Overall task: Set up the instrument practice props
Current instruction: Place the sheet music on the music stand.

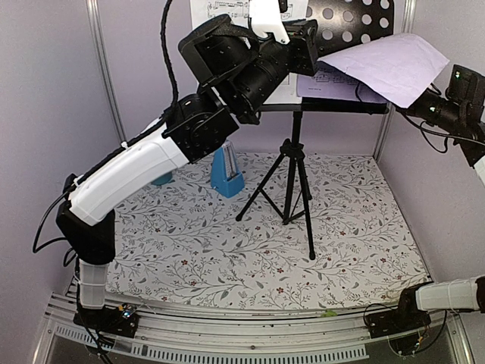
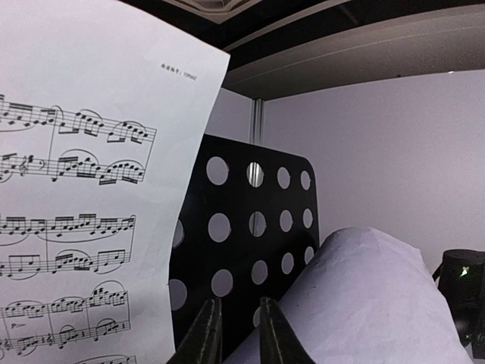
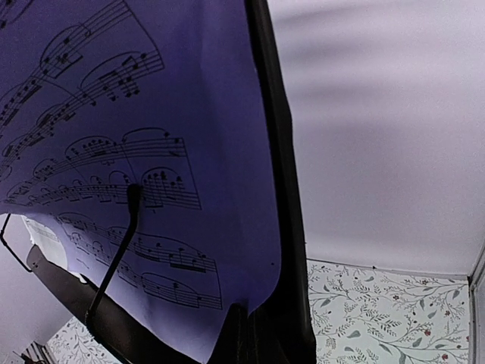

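Right tool [image 3: 244, 335]: clamped on lavender page [image 1: 386, 61]; we seat its edge on the tray [image 1: 356, 19] ledge.
Left tool [image 2: 239, 305]: narrowly apart, empty; we keep it off white page [image 2: 76, 189].

I see a lavender printed sheet [image 1: 386, 64] lying over the black tripod music stand [image 1: 293, 155], a small blue pyramid metronome [image 1: 227, 178] beside it.

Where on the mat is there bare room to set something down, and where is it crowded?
Free: the mat between the tripod legs and the front rail, and from tripod to right wall. Crowded: back-left, with the blue metronome and teal cup under the left arm; the tray, with white page, lavender page, left gripper and right gripper.
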`<action>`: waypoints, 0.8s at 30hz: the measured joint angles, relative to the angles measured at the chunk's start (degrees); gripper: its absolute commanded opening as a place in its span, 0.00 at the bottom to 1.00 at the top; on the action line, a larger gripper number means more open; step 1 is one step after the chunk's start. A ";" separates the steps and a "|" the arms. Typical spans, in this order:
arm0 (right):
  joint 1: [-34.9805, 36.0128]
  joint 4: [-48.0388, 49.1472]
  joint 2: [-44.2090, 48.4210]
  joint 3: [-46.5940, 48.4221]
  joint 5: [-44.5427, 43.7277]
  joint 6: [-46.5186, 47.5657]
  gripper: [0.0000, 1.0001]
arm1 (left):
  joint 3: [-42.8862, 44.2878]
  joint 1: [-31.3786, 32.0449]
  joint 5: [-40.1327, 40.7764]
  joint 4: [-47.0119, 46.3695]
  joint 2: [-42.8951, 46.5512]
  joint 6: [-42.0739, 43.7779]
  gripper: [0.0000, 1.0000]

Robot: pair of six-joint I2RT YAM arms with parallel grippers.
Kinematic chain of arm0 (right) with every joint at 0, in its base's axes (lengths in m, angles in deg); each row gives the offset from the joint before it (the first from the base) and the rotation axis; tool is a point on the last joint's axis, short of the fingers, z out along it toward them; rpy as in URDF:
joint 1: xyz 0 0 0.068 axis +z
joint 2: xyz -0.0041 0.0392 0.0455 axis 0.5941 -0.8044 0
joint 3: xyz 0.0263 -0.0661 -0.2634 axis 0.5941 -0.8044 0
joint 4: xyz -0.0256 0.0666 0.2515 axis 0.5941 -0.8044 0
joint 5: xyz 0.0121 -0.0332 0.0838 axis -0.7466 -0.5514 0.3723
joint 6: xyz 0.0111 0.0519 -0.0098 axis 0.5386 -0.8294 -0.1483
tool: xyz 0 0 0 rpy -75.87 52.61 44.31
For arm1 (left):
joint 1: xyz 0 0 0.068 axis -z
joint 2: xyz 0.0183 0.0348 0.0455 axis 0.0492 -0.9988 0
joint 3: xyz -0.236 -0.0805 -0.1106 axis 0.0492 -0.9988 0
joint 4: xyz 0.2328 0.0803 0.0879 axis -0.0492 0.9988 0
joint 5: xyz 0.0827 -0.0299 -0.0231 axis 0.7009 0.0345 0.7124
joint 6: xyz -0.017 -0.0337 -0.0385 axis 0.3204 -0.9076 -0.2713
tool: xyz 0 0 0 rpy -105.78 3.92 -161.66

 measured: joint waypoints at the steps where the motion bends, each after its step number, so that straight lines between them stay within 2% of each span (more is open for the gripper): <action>1: 0.22 -0.50 0.00 0.09 -0.55 0.26 0.00 | 0.00 0.00 -0.07 0.02 0.00 0.00 0.19; 12: 1.25 -5.51 -0.57 2.27 -5.92 3.43 0.00 | -7.30 -0.02 -0.72 -0.13 4.17 -0.35 0.16; 18: 2.29 -7.45 -1.38 3.87 -8.59 5.46 0.00 | -17.40 -0.02 -0.79 -1.29 11.19 -0.90 0.16; 22: 2.93 -8.26 -1.79 4.61 -9.90 6.49 0.00 | -20.79 -0.02 -1.16 -1.95 14.03 -1.25 0.16; 24: 3.15 -8.55 -2.01 4.94 -10.49 6.71 0.10 | -21.70 -0.02 -1.57 -2.19 14.69 -1.38 0.16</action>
